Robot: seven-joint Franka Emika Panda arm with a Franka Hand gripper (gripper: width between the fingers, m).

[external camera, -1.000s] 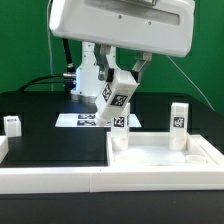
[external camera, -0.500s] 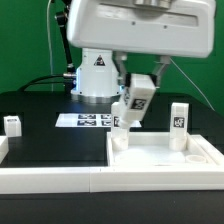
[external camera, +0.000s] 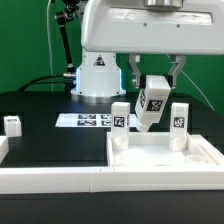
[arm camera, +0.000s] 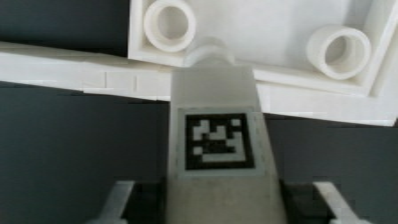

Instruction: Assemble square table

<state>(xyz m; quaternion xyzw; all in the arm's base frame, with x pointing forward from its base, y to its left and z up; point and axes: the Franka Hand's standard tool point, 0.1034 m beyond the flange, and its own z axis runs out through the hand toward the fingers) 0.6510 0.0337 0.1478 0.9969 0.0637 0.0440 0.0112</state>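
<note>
The white tabletop [external camera: 160, 158] lies at the front on the exterior view's right, raised rims up. Two white tagged legs stand upright at its far corners, one on the exterior view's left [external camera: 119, 119] and one on its right [external camera: 179, 118]. Between and slightly above them hangs a third leg [external camera: 153, 104], tilted, with my gripper [external camera: 152, 90] shut on its upper end. In the wrist view this held leg [arm camera: 221, 120] runs out from my gripper [arm camera: 222, 205] toward the tabletop [arm camera: 249, 40], which shows two round sockets. Another leg [external camera: 12, 124] lies far off on the exterior view's left.
The marker board [external camera: 88, 120] lies flat on the black table behind the tabletop. A long white border bar [external camera: 50, 180] runs along the front edge, and another [external camera: 3, 150] sits at the exterior view's left. The robot base [external camera: 97, 75] stands at the back.
My gripper has carried the held leg toward the exterior view's right, from in front of the marker board to above the tabletop between the two standing legs.
</note>
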